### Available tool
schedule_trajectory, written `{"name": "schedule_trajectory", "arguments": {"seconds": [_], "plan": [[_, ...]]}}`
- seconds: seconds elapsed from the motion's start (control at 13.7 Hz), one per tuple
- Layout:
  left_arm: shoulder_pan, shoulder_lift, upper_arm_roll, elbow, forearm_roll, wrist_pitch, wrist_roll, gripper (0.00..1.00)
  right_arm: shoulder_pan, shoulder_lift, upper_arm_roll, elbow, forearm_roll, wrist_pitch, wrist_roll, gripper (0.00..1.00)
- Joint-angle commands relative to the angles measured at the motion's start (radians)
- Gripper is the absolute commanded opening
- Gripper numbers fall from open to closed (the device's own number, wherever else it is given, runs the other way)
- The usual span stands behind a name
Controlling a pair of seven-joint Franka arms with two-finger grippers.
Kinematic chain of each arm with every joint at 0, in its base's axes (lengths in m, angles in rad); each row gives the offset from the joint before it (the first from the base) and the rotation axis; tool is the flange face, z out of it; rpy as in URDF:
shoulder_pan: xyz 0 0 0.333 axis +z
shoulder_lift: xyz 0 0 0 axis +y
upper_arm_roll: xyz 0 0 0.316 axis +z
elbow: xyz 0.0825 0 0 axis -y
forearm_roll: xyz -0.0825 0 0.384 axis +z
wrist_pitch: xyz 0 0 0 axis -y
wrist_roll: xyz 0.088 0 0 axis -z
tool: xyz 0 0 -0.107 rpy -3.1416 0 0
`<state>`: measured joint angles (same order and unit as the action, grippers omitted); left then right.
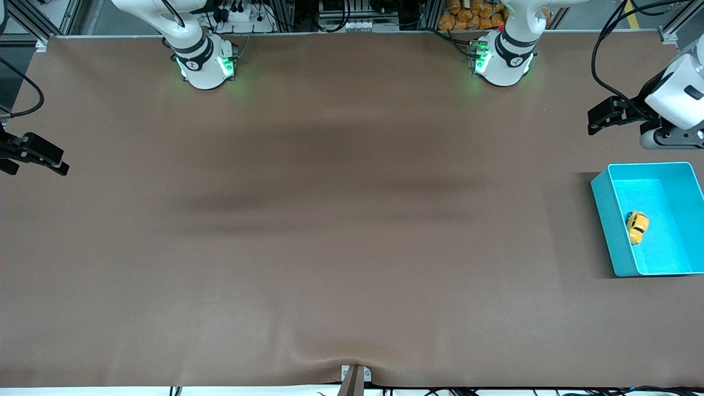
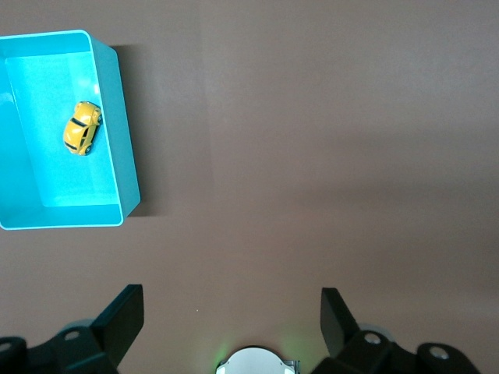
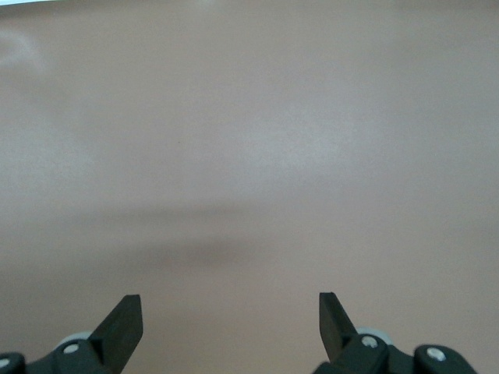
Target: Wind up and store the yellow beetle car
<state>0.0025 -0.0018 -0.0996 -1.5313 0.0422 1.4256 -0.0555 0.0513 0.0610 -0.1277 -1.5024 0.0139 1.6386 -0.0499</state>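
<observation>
The yellow beetle car [image 1: 637,226] lies inside the turquoise bin [image 1: 608,220] at the left arm's end of the brown worktop [image 1: 330,247]. The left claw [image 1: 599,118] hangs above bare worktop near the bin, fingers spread and empty. The right claw [image 1: 52,159] waits over its own end, likewise spread and empty.

A brown-covered table [image 1: 330,220] fills the frame; a turquoise bin [image 1: 608,220] sits directly on it at the frame's middle-right edge.

Yellow beetle car [image 1: 637,226], tiny, rounded body, dark windows, sits on its wheels inside turquoise bin [image 1: 609,231], close to one long wall, at left arm's end of table.
</observation>
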Motion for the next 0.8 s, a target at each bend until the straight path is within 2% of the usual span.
{"name": "schedule_trajectory", "arguments": {"seconds": [0.0,0.73], "plan": [[-0.001,-0.012,0.021,0.025,-0.042,-0.030,0.019,1.00,0.001,0.005,0.000,0.018,0.006,-0.011,0.007,1.00],[0.011,-0.012,0.020,0.028,-0.067,-0.030,0.017,1.00,0.001,0.005,0.000,0.018,0.006,-0.013,0.010,1.00]]}}
